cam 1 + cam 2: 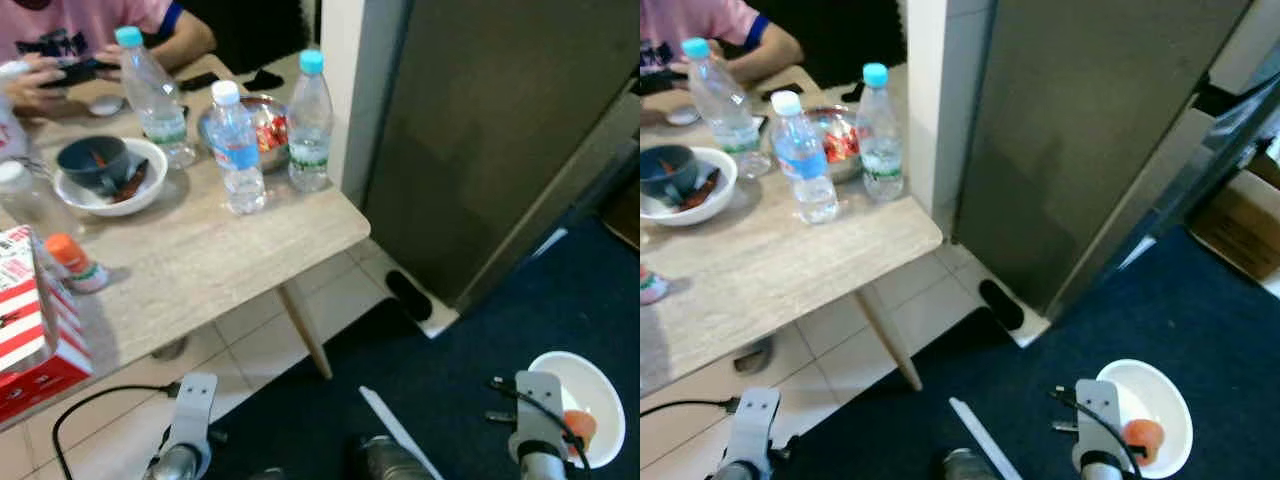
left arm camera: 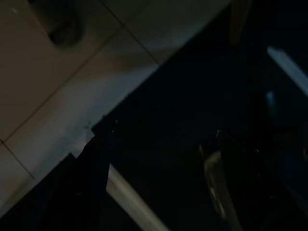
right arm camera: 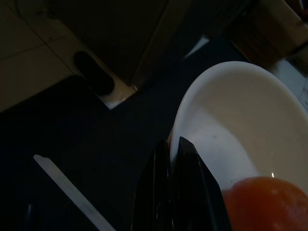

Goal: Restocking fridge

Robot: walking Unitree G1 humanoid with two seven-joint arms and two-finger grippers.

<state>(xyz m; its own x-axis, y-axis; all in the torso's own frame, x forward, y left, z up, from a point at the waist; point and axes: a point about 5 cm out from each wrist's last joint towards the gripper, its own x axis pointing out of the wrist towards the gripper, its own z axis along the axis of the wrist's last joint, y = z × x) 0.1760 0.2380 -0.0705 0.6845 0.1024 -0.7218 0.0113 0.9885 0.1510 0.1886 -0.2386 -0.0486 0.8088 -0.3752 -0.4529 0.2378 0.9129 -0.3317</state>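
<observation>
Black fingers of the right gripper [image 3: 174, 180] are pinching the near rim of a white bowl [image 3: 240, 125], drawn tight together with the rim between them, and an orange fruit [image 3: 262, 202] is sitting in the bowl's bottom right by that grip. In the head views the bowl [image 1: 590, 395] is hanging low at the right, over the dark blue carpet [image 1: 480, 350], with the orange piece [image 1: 1143, 436] resting towards its near side. The left gripper [image 2: 159, 178] is hanging idle down at the left in shadow, and its fingers are standing apart over the tiled floor [image 2: 57, 91] and the carpet edge.

Ahead, the fridge [image 1: 500, 130] is standing tall and grey with its door shut, so the judgement is that this load cannot go in until that door is opened. A rim pinch is a thin hold: the bowl should be kept level so the fruit is not rolling out, and the free left arm looks the better choice for the door. Far left, the wooden table [image 1: 200, 260] is carrying three water bottles [image 1: 236, 150], likely further stock, with a person's arm [image 1: 180, 35] resting at its far edge.
</observation>
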